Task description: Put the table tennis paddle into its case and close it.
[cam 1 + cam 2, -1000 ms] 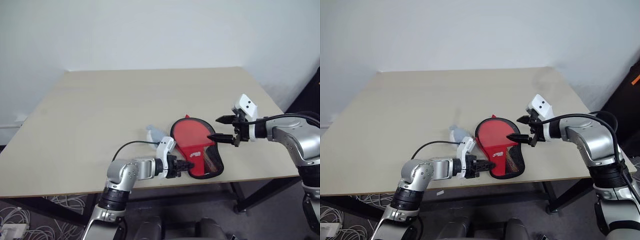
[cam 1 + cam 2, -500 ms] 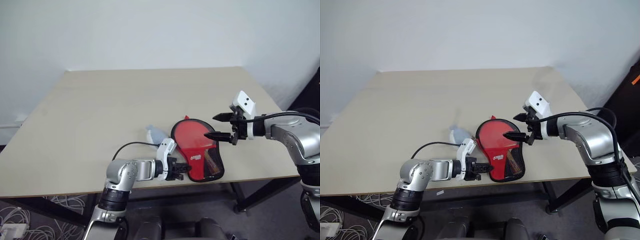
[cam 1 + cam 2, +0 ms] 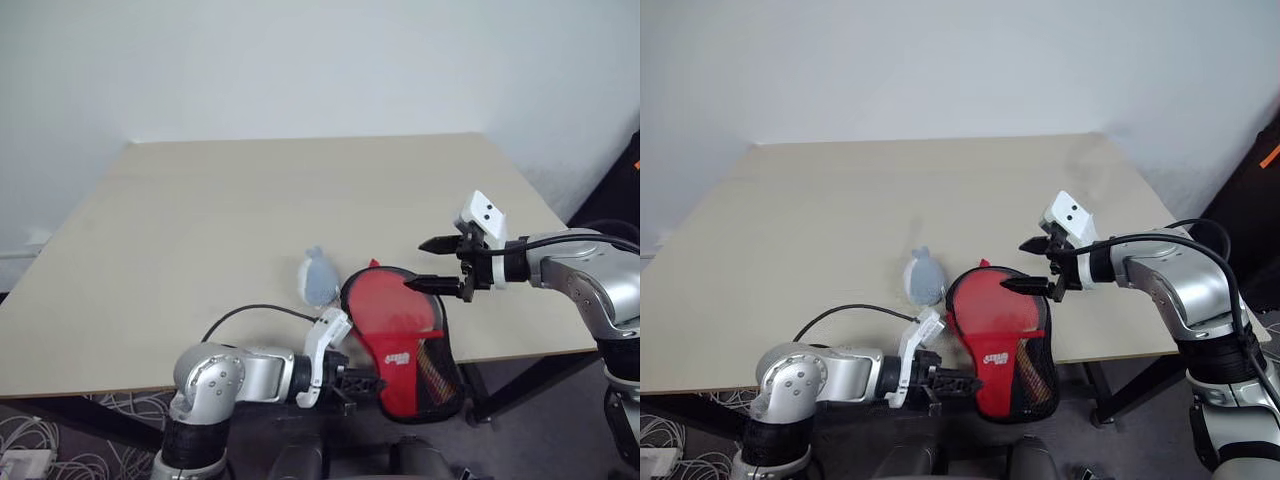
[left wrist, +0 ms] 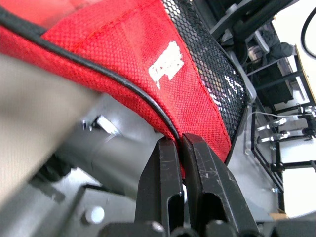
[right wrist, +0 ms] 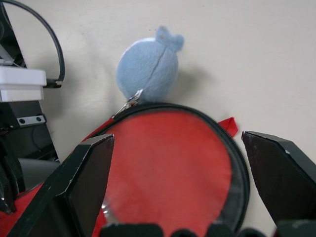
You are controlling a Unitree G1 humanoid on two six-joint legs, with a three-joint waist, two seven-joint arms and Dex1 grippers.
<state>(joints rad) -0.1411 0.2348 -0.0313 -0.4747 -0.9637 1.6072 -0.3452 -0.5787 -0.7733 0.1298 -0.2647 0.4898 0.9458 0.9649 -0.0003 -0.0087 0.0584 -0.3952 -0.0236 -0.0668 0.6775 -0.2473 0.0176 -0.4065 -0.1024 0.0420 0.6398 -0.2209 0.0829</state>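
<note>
case pinched at its edge, narrow end off the table

left eye view: the case (image 3: 405, 345) sits in the lower middle of the frame — red outside, black-edged, with a small white logo too small to read and a dark mesh narrow end. its round end lies on the table (image 3: 200, 230) near the front edge; the narrow end hangs past that edge. the left gripper (image 3: 368, 384), at the bottom centre, has its fingers pressed together on the case's edge. the right gripper (image 3: 428, 264), at centre right, stands spread wide just above the round end, holding nothing. a pale blue-grey rounded object (image 3: 318, 278) lies just beside the case's upper left.

left wrist view: black fingers (image 4: 163, 182) pinch the black-piped rim of the red fabric; the white logo (image 4: 165, 64) shows as blocky marks, not legible — mesh runs beside it.

right wrist view: the red round face (image 5: 170, 168) shows inside the black rim, the blue-grey object touching that rim.
</note>
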